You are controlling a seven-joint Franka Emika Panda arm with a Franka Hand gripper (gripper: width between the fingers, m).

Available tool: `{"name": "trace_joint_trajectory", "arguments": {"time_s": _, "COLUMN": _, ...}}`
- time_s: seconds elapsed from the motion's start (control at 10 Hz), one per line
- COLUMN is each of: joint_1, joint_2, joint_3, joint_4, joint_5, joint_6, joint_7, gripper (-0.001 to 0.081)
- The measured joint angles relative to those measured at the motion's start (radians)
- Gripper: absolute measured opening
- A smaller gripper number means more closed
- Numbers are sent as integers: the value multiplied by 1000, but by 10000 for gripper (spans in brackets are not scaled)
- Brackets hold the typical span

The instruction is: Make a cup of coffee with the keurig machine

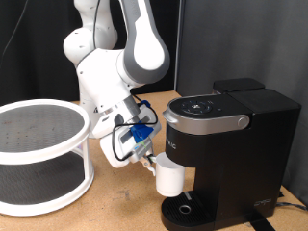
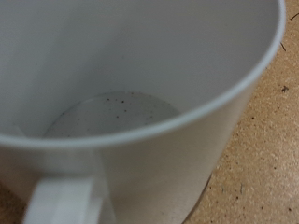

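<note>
The jaws gripped the small plain white cup (image 1: pixel 169 176), holding it just above the round drip tray of the boxy matte black keurig machine (image 1: pixel 226 154) on the tan counter (image 1: pixel 115 207). Inside the cup, dark specks dotted its bottom (image 2: pixel 117 112). The white arm (image 1: pixel 115 67) reached down toward it beside a white two-tier round rack (image 1: pixel 38 154).

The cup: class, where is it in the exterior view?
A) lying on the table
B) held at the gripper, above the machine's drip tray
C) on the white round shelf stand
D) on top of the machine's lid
B: the cup sits at the gripper, raised above the drip tray of the keurig machine.
</note>
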Motion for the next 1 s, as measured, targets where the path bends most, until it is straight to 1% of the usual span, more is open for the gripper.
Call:
{"name": "trace_joint_trajectory", "arguments": {"time_s": 0.2, "joint_1": 0, "joint_2": 22, "joint_3": 19, "joint_4": 20, "joint_5": 64, "joint_6": -1, "joint_7": -50, "gripper": 67}}
{"name": "trace_joint_trajectory", "arguments": {"time_s": 0.7, "joint_1": 0, "joint_2": 111, "joint_3": 46, "joint_4": 55, "joint_5": 146, "joint_6": -24, "joint_7": -88, "gripper": 67}}
{"name": "trace_joint_trajectory", "arguments": {"time_s": 1.0, "joint_1": 0, "joint_2": 165, "joint_3": 51, "joint_4": 79, "joint_5": 199, "joint_6": -55, "joint_7": -117, "gripper": 67}}
